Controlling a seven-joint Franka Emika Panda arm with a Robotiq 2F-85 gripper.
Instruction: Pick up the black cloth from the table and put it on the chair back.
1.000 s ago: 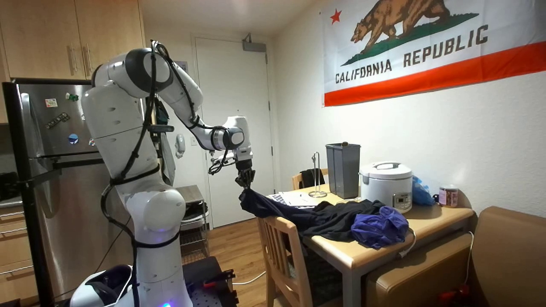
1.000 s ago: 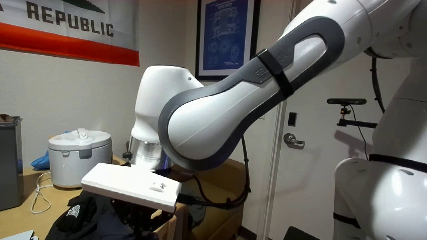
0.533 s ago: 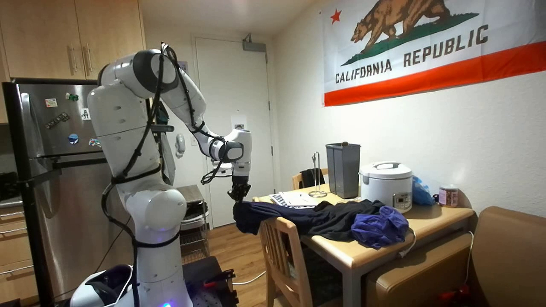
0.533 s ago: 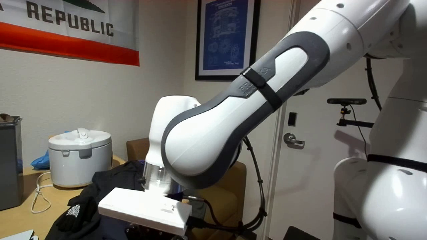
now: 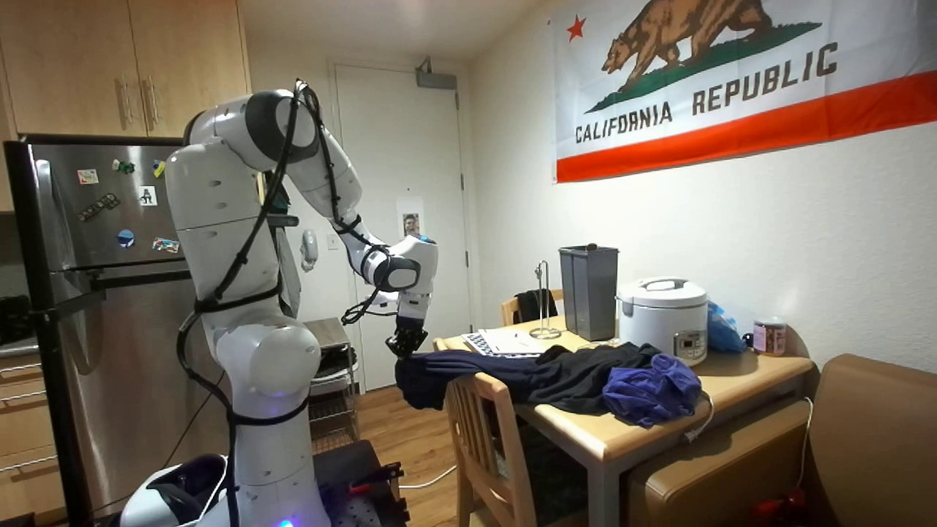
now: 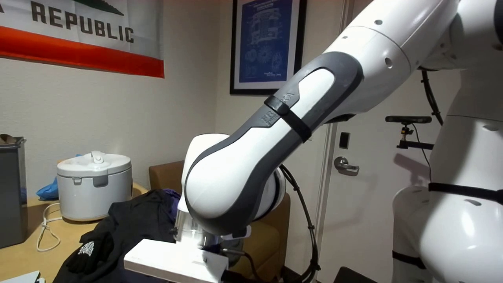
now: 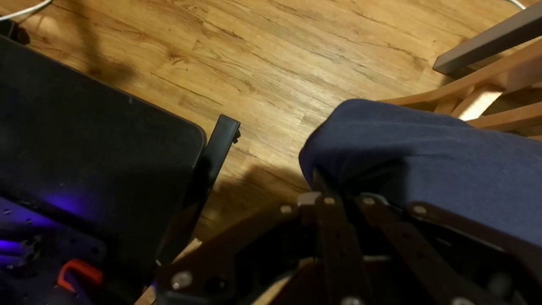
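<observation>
Claw (image 5: 405, 354) clenched on robot-side end of cloth (image 5: 542, 377), which runs across chair back (image 5: 494, 388) w/ the rest bunched on tbl (image 5: 739, 384). Held end reads navy, tbl part black; can't tell if 1 pc or 2. If 2, poss wrong one gets hung. More pull prob drags purple bundle (image 5: 651, 389) & glove (image 6: 87, 255) b/c both touch cloth; a snag could tip chair back. Letting go now, tbl-side bulk may stay there, unhung.
</observation>
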